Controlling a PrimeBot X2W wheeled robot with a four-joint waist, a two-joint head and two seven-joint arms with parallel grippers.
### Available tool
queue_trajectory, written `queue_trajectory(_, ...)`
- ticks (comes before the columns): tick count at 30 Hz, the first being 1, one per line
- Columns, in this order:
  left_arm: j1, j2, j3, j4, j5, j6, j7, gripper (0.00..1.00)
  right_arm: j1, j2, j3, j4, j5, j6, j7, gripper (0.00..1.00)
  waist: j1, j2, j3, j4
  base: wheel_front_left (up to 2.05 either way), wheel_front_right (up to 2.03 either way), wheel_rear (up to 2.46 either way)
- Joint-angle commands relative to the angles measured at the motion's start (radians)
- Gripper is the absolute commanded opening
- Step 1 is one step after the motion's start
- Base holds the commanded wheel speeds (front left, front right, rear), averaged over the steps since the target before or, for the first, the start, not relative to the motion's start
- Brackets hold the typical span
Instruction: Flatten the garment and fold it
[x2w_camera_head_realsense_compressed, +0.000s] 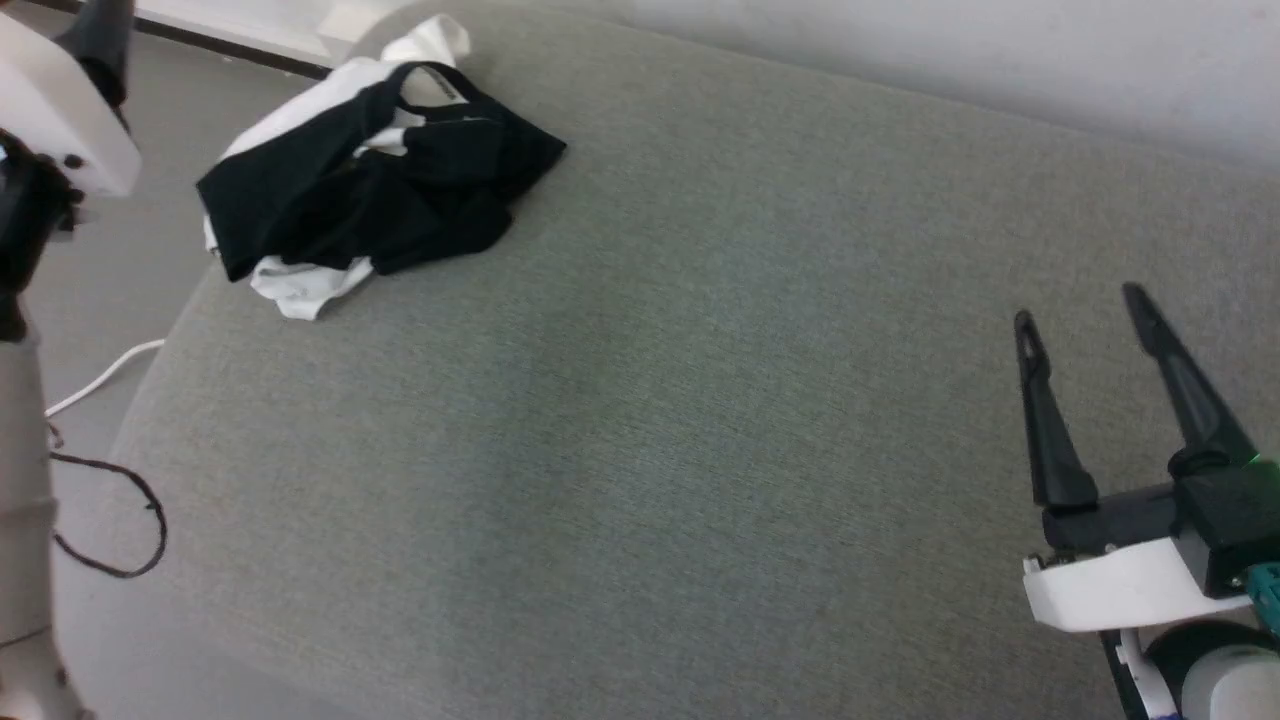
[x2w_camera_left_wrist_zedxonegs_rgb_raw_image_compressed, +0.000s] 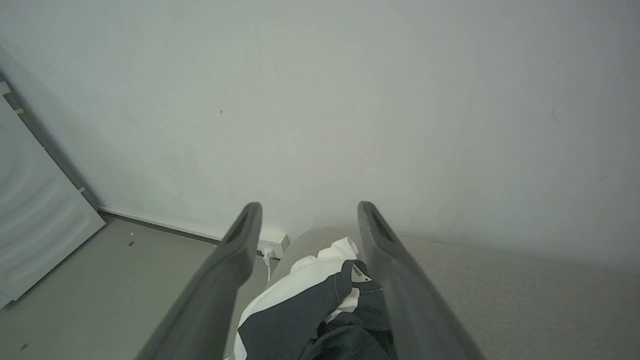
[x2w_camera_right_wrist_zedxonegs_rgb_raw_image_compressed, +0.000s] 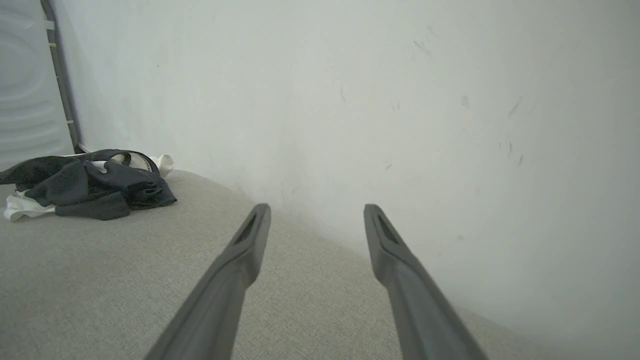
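The garment (x2w_camera_head_realsense_compressed: 380, 190) lies crumpled in a heap at the far left corner of the grey padded surface (x2w_camera_head_realsense_compressed: 700, 420), black sleeves bunched over white cloth, near the edge. In the left wrist view the garment (x2w_camera_left_wrist_zedxonegs_rgb_raw_image_compressed: 295, 310) sits below and between the fingers of my left gripper (x2w_camera_left_wrist_zedxonegs_rgb_raw_image_compressed: 305, 210), which is open and held above it without touching. My right gripper (x2w_camera_head_realsense_compressed: 1080, 310) hovers open over the bare right side of the surface, far from the heap. The right wrist view shows the garment (x2w_camera_right_wrist_zedxonegs_rgb_raw_image_compressed: 85, 182) far off to the left of the right gripper (x2w_camera_right_wrist_zedxonegs_rgb_raw_image_compressed: 315, 212).
A pale wall (x2w_camera_right_wrist_zedxonegs_rgb_raw_image_compressed: 400, 100) runs along the far edge of the surface. Left of the surface is grey floor with a black cable (x2w_camera_head_realsense_compressed: 110, 520) and a white cable (x2w_camera_head_realsense_compressed: 105, 375). A wall socket (x2w_camera_left_wrist_zedxonegs_rgb_raw_image_compressed: 272, 245) and a white panel (x2w_camera_left_wrist_zedxonegs_rgb_raw_image_compressed: 35, 225) stand by the corner.
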Motion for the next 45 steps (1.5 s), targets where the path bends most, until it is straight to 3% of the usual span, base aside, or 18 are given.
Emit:
queue_trajectory(1, -0.018, 0.013, -0.005, 0.018, -0.004, -0.011, 0.006, 1.0, -0.021, 0.0, 0.003, -0.013, -0.01, -0.001, 0.004, 1.0, -0.0002, 0.0, 0.083, -0.076, 0.0, 0.0, 0.0)
queue_trajectory(5, -0.044, 0.042, -0.018, 0.102, -0.034, -0.025, 0.043, 1.0, -0.052, -0.007, 0.016, -0.058, -0.034, -0.001, 0.03, 1.0, -0.0002, 0.0, 0.144, -0.116, 0.0, 0.0, 0.0)
queue_trajectory(17, -0.042, 0.052, -0.012, 0.264, -0.117, -0.025, 0.144, 1.0, -0.07, -0.048, 0.007, -0.144, -0.047, -0.001, 0.084, 1.0, -0.0002, 0.0, 0.274, -0.179, 0.0, 0.0, 0.0)
queue_trajectory(24, -0.007, 0.105, -0.044, 0.307, -0.081, -0.011, 0.22, 1.0, -0.07, -0.062, 0.004, -0.179, -0.047, -0.001, 0.1, 1.0, -0.0002, 0.0, 0.306, -0.207, 0.0, 0.0, 0.0)
queue_trajectory(32, 0.03, 0.121, -0.053, 0.322, -0.07, 0.016, 0.242, 1.0, -0.067, -0.072, 0.001, -0.207, -0.041, -0.001, 0.115, 1.0, -0.0002, 0.0, 0.337, -0.232, 0.0, 0.0, 0.0)
queue_trajectory(33, 0.032, 0.125, -0.053, 0.325, -0.066, 0.018, 0.235, 0.91, -0.067, -0.073, -0.002, -0.21, -0.041, -0.001, 0.116, 1.0, -0.0002, 0.0, 0.342, -0.234, 0.0, 0.0, 0.0)
queue_trajectory(34, 0.036, 0.127, -0.057, 0.326, -0.06, 0.019, 0.228, 0.34, -0.067, -0.074, -0.005, -0.212, -0.041, -0.001, 0.116, 1.0, -0.0002, 0.0, 0.345, -0.235, 0.0, 0.0, 0.0)
queue_trajectory(35, 0.039, 0.128, -0.06, 0.326, -0.054, 0.02, 0.219, 0.0, -0.067, -0.074, -0.007, -0.213, -0.041, -0.001, 0.116, 1.0, -0.0002, 0.0, 0.347, -0.235, 0.0, 0.0, 0.0)
queue_trajectory(45, 0.017, 0.147, -0.041, 0.326, -0.044, 0.033, 0.109, 0.0, -0.079, -0.066, -0.011, -0.177, -0.025, -0.001, 0.09, 1.0, -0.0002, 0.0, 0.306, -0.231, 0.0, 0.0, 0.0)
